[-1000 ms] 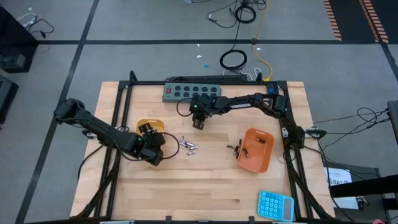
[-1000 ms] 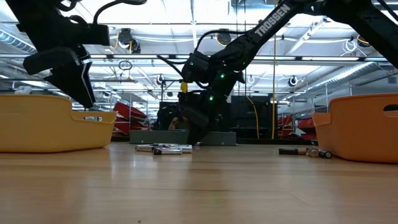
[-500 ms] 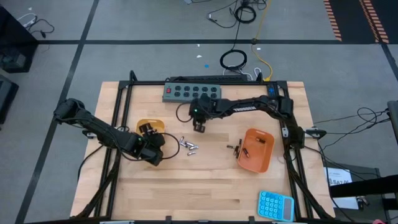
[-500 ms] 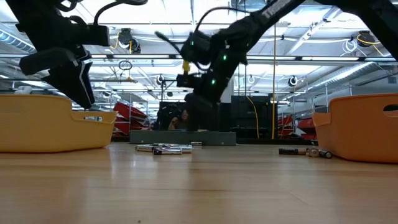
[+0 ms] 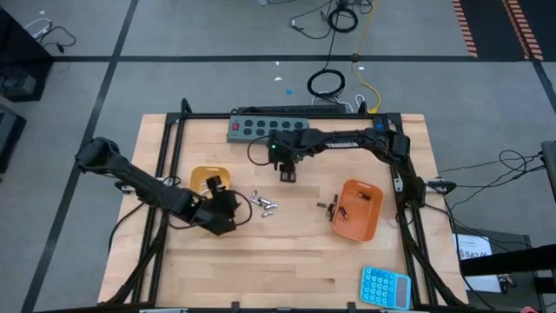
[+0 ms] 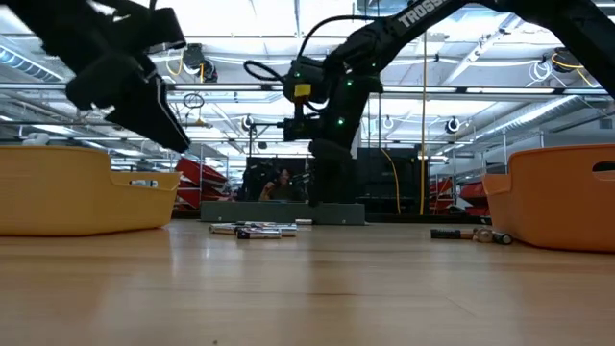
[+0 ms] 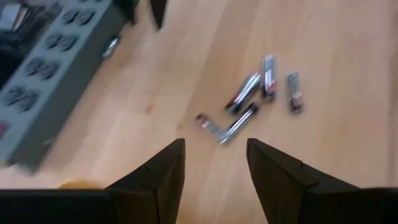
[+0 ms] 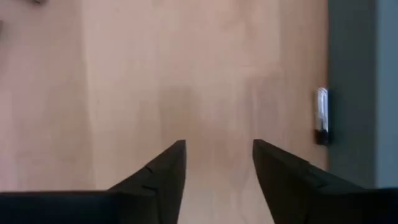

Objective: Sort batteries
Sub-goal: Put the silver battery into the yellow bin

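Observation:
Several silver batteries (image 5: 263,204) lie in a loose cluster on the wooden table between the two orange trays; the left wrist view shows the cluster (image 7: 252,99) ahead of my open fingers. My left gripper (image 5: 229,207) (image 7: 214,146) hangs open between the left tray (image 5: 209,178) and the cluster. My right gripper (image 5: 287,176) (image 8: 217,149) is open and points down over bare wood near the power strip. One silver battery (image 8: 322,115) lies against the strip's edge. A few darker batteries (image 5: 327,207) lie beside the right tray (image 5: 358,209).
A grey power strip (image 5: 268,128) runs along the table's far edge. A blue calculator (image 5: 385,287) sits at the near right corner. The black frame rails run along both sides of the table. The near half of the table is bare wood.
My left gripper has moved from beside the left tray toward the table's right, closer to the battery cluster, and has tipped forward. My right gripper has risen a little and shifted slightly right, and now points down at a slight tilt. The batteries have stayed where they were.

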Controlling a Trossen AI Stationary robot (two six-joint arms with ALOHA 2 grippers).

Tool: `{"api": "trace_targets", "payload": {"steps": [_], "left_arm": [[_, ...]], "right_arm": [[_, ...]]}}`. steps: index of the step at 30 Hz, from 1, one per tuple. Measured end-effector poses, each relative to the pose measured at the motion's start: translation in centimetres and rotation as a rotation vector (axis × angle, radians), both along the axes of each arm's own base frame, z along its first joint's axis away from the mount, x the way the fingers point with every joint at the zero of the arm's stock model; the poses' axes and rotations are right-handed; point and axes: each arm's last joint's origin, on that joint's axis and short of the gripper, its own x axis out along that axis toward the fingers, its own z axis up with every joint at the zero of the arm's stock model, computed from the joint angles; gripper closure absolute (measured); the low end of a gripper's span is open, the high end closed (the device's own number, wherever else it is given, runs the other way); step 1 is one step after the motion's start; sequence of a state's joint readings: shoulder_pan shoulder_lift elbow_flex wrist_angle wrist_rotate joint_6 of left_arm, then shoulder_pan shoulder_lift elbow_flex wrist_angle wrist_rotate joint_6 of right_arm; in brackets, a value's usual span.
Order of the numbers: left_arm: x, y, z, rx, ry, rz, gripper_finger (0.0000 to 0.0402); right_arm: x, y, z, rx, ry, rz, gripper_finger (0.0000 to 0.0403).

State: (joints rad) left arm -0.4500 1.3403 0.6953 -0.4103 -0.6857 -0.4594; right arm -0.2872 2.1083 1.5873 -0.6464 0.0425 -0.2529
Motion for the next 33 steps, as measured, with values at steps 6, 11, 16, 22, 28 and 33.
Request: {"api": "trace_targets", "payload": {"steps": [6, 11, 16, 22, 28, 33], "left_arm": [[-0.5, 0.0, -3.0, -0.055, -0.243, -0.079, 0.0219], [-1.3, 0.5, -4.0, -0.048, -0.372, -0.081, 0.0219], [-1.4, 1.3, -4.3, -0.010, -0.367, -0.028, 0.0219], [-1.1, 2.1, -4.4, 0.022, -0.355, 0.000, 0.0219], [-1.3, 2.4, -4.7, 0.027, -0.343, 0.006, 0.0219], [-1.4, 2.4, -4.8, 0.011, -0.350, 0.018, 0.0219]], "right_arm": [[0.5, -0.9, 0.1, -0.021, 0.036, 0.035, 0.0178], [1.0, -1.7, -0.4, -0.041, 0.108, 0.065, 0.0173], [2.8, -2.3, -0.9, -0.066, 0.175, 0.072, 0.0176], [5.2, -3.4, -0.7, -0.081, 0.212, 0.109, 0.0183], [5.6, -4.0, -1.3, -0.045, 0.307, 0.112, 0.0184], [4.9, -4.4, -1.6, -0.008, 0.369, 0.091, 0.0186]]}}
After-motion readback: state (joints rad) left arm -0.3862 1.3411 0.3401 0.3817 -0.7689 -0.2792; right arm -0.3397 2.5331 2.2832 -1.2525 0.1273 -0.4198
